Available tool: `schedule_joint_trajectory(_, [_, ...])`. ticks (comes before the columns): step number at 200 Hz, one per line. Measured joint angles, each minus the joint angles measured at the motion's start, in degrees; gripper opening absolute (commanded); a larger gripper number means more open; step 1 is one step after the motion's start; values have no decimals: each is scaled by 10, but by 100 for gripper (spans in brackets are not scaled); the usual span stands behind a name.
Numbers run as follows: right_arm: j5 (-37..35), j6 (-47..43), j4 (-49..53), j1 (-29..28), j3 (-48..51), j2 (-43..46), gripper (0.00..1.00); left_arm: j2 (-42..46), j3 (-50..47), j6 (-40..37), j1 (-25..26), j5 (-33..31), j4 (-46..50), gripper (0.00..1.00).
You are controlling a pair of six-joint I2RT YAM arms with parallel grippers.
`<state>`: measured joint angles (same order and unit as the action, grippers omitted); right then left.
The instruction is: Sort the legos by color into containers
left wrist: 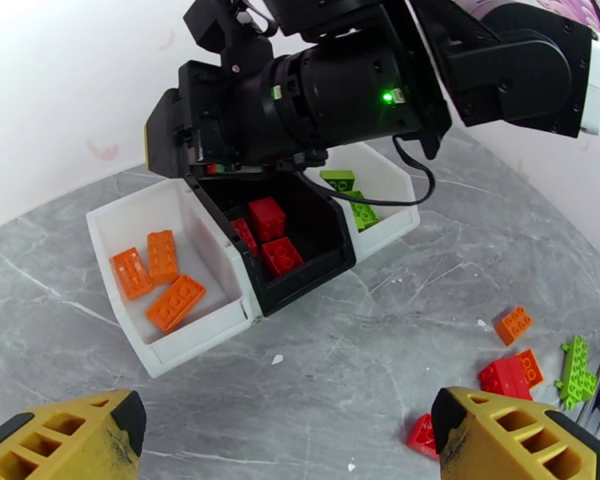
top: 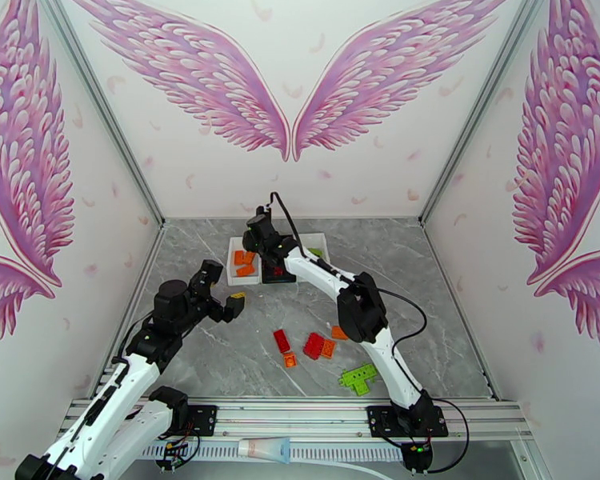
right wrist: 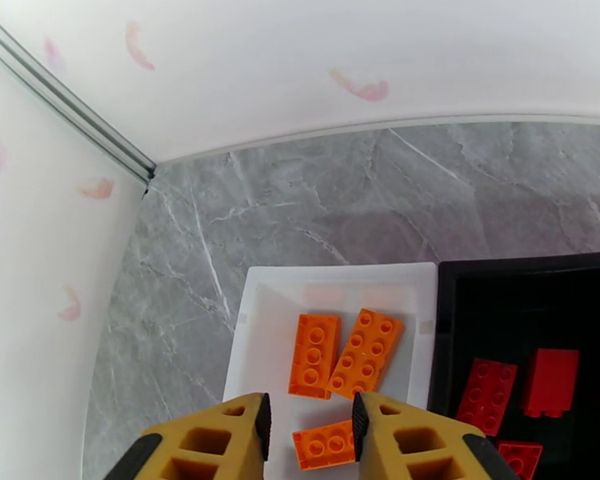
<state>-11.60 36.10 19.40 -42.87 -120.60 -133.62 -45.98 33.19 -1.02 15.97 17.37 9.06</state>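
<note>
The containers stand in a row: a left white tray [left wrist: 112, 226], a black middle tray [left wrist: 316, 270] and a right white tray [left wrist: 396, 194]. Three orange legos [right wrist: 368, 352] lie in the left tray, red ones [left wrist: 266, 218] in the black tray, green ones [left wrist: 362, 211] in the right tray. My right gripper [right wrist: 308, 426] hovers open above the left tray [right wrist: 260, 330], nothing between its fingers, with one orange brick [right wrist: 326, 443] lying in the tray below the gap. My left gripper [left wrist: 292, 442] is open and empty over bare table in front of the trays [top: 231, 270].
Loose legos lie on the marble table's near middle: red bricks [top: 282, 341] [top: 314, 346], orange ones [top: 290, 360] [top: 339, 333] and green plates [top: 358, 378]. The right arm [top: 362, 310] stretches over them toward the trays. Walls close in the back and sides.
</note>
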Motion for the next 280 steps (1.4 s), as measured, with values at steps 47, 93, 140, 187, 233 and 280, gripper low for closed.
schedule_joint_trajectory(47, [-24,1,-17,0,230,177,71,-8,-3,-19,-6,54,-4,99])
schedule_joint_trajectory(93, [-59,38,5,0,447,375,85,-32,-3,-81,-3,104,-4,99])
schedule_joint_trajectory(140, [-94,185,134,-9,612,533,88,-64,0,-147,28,140,-8,99])
schedule_joint_trajectory(187, [-70,392,308,-38,706,599,88,-100,9,-154,67,151,-30,99])
schedule_joint_trajectory(233, [-42,513,397,-45,772,678,84,-111,9,-155,95,158,-41,99])
schedule_joint_trajectory(280, [-24,599,430,-45,838,746,79,-121,10,-160,105,165,-42,99])
